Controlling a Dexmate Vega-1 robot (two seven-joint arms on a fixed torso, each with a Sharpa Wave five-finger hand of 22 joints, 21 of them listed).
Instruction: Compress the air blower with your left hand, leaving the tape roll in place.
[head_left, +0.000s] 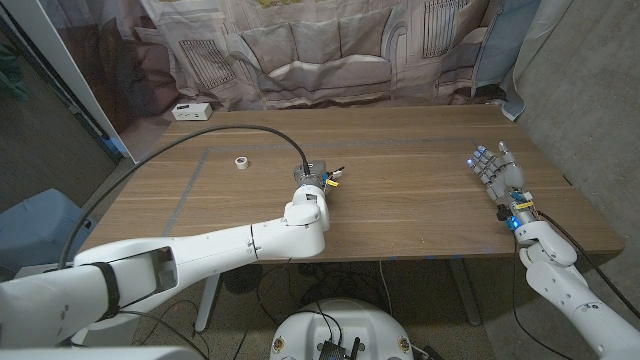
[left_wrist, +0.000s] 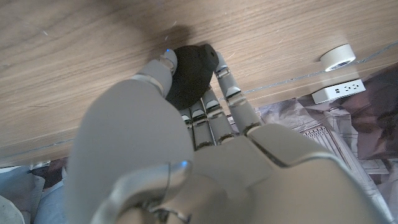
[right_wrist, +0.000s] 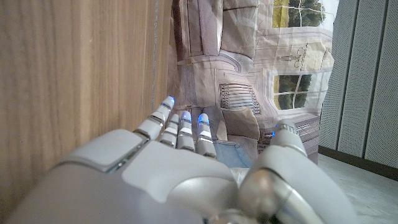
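Left hand (left_wrist: 205, 118) around black air blower (left_wrist: 189, 74) (no legible writing).

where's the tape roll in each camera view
Head view: the tape roll lies on the table's left half, apart from the left hand.
Left wrist view: the tape roll sits near the picture's right edge, well away from the black air blower that the hand grips.
Right wrist view: not in it.
Shared landmark: the white power strip beyond the roll.
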